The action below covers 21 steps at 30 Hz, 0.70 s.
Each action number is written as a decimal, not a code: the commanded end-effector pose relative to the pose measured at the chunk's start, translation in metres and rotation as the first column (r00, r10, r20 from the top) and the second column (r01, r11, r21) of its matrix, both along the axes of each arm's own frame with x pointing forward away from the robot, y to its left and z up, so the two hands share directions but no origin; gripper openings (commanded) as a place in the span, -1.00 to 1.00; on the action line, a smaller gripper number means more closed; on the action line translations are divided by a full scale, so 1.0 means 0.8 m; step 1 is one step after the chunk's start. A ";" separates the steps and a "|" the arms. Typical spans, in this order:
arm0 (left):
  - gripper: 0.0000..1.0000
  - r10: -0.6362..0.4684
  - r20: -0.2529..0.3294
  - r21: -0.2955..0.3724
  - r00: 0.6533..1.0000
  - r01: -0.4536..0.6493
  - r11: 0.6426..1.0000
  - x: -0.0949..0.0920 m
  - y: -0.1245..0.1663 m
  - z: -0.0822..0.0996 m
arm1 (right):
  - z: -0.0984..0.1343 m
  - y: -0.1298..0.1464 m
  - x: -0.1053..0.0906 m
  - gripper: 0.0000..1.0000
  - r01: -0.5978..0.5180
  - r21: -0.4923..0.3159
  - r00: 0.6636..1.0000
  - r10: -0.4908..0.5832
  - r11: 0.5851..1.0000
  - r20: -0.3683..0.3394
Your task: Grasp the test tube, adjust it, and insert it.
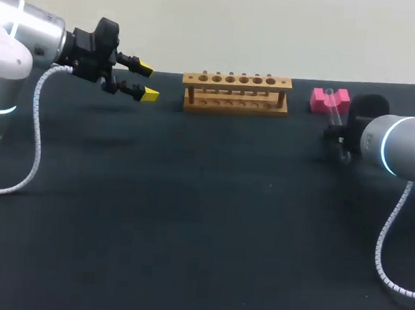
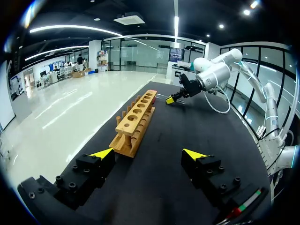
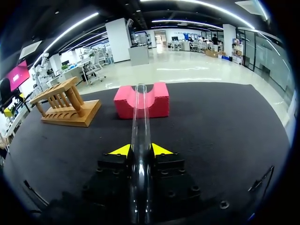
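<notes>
Your right gripper [image 3: 140, 151] had the test tube [image 3: 140, 117] pinched between its 2 yellow tips, the tube's far end at the pink block's [image 3: 157, 101] groove, near the bench's [image 1: 188, 218] far right corner. Your left gripper [image 1: 146, 82] hung spread wide, just left of the wooden rack [image 1: 237, 93] by the far edge.

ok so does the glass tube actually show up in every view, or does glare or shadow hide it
Right wrist view: the test tube reads well, with ceiling lights glinting along it between the right gripper tips, against the pink block. Head view: only a faint pale streak by the block, partly behind the right arm. Left wrist view: too small to make out.
</notes>
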<state>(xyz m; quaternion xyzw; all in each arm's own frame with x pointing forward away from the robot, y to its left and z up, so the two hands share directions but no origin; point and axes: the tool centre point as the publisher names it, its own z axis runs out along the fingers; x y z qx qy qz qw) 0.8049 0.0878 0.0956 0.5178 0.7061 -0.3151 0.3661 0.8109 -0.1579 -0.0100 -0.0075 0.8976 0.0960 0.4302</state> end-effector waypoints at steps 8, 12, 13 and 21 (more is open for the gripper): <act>1.00 0.001 0.003 -0.002 1.000 -0.001 1.000 0.000 0.000 -0.001 | 0.011 0.002 -0.008 -1.00 0.051 0.007 0.998 -0.052 0.999 0.020; 1.00 0.001 0.003 -0.002 1.000 -0.001 1.000 0.000 0.000 -0.001 | 0.013 0.002 -0.009 -1.00 0.054 0.007 0.998 -0.054 0.998 0.023; 1.00 0.001 0.003 -0.002 1.000 -0.001 1.000 0.000 0.000 -0.001 | 0.017 0.001 -0.010 -1.00 0.059 0.007 0.998 -0.060 0.998 0.028; 1.00 0.001 0.003 -0.002 1.000 -0.001 1.000 0.000 0.000 -0.001 | 0.047 -0.006 -0.023 -1.00 0.097 0.032 0.993 -0.099 0.995 0.062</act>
